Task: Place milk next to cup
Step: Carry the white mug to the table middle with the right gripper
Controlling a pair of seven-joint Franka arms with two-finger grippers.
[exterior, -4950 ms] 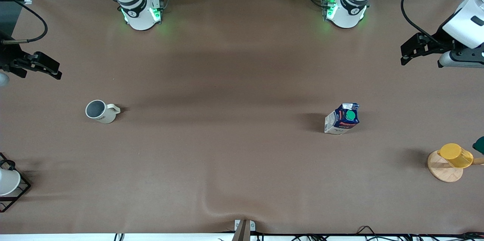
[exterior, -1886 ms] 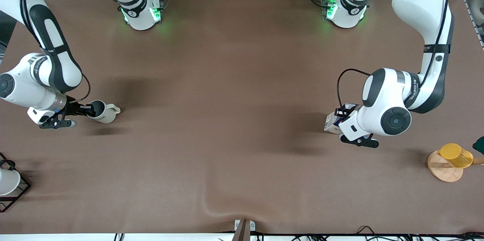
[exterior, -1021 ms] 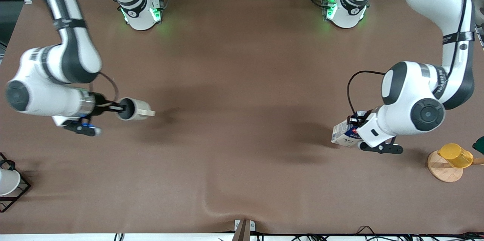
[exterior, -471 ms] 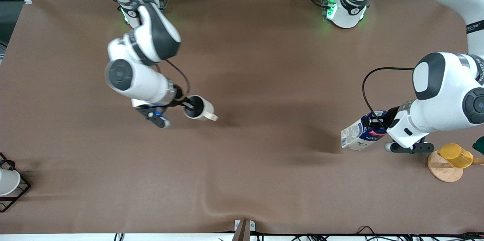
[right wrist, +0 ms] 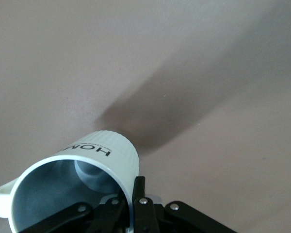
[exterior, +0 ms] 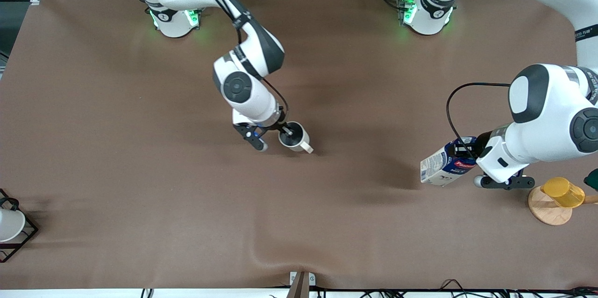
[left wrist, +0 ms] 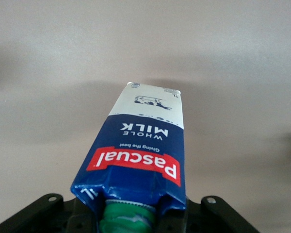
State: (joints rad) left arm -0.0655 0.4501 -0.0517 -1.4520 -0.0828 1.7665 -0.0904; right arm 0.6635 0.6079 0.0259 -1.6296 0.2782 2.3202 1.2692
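Brown desk [exterior: 140, 186] carries everything. Left gripper [exterior: 467, 151] is clenched on the milk [exterior: 441, 167] at its cap end, carton tilted, over the left arm's end of the desk. Right gripper [exterior: 285, 131] pinches the cup [exterior: 294, 137] rim between its fingers [right wrist: 138, 194], one inside, over the desk's middle, handle pointing away.

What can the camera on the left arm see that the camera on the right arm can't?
Only the left wrist view shows the white and dark blue gable-top milk carton with its red label band and green cap, tilted, held by the left gripper. Only the right wrist view shows the small cream-white mug with a grey inside, its rim pinched by the right gripper. Both show the bare brown table and a dark shadow on it.
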